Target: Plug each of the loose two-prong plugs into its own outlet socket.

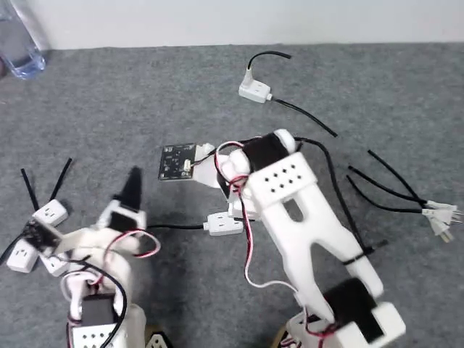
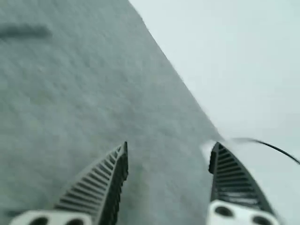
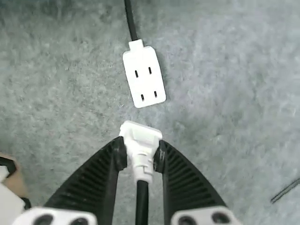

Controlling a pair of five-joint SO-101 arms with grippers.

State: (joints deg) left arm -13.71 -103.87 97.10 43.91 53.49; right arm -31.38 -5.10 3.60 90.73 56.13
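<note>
The right gripper [image 3: 139, 153] pinches a white plug [image 3: 140, 137] tight. A white socket [image 3: 144, 79] lies just past its fingertips. The left gripper [image 2: 168, 161] is partly open, holding nothing.

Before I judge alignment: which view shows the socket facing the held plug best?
The right wrist view: the socket lies face-up, all slots plain, just ahead of the plug in the right gripper. The high view has it beside the arm, slots unreadable. The left wrist view looks across carpet.
</note>
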